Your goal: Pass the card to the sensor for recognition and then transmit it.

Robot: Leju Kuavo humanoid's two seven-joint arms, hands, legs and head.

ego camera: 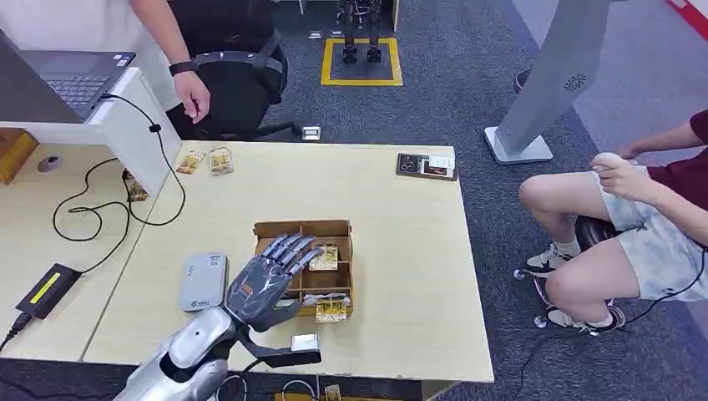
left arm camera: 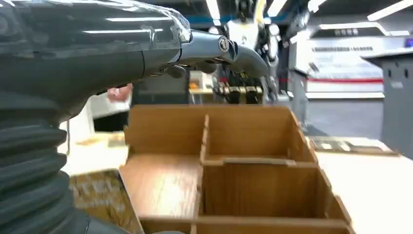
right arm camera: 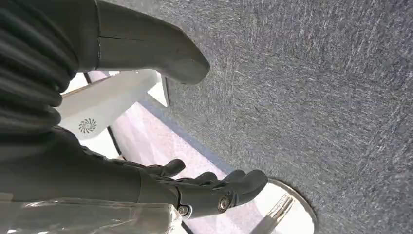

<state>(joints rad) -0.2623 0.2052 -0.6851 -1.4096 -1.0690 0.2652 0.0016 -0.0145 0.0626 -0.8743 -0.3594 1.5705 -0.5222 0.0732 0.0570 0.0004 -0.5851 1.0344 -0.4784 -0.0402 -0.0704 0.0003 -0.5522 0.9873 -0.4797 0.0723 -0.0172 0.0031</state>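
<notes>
My left hand (ego camera: 271,280) hovers over the left side of a wooden compartment box (ego camera: 342,227) near the table's front edge, its fingers stretched out and apart, holding nothing. A yellow-patterned card (ego camera: 325,258) lies in a right-hand compartment just past the fingertips, and another card (ego camera: 331,312) sits at the box's front. A grey card sensor (ego camera: 204,281) lies left of the box. From the left wrist, the hand (left arm camera: 214,48) reaches above the box (left arm camera: 243,161), with a card (left arm camera: 102,195) below it. My right hand (right arm camera: 204,187) hangs over grey carpet with fingers apart and nothing in it.
Several cards (ego camera: 207,160) lie at the table's far left, a dark holder (ego camera: 427,165) at the far right. A laptop (ego camera: 71,75), cables and a black adapter (ego camera: 46,289) occupy the left desk. One person stands by a chair (ego camera: 242,79) behind; another sits at right (ego camera: 634,209).
</notes>
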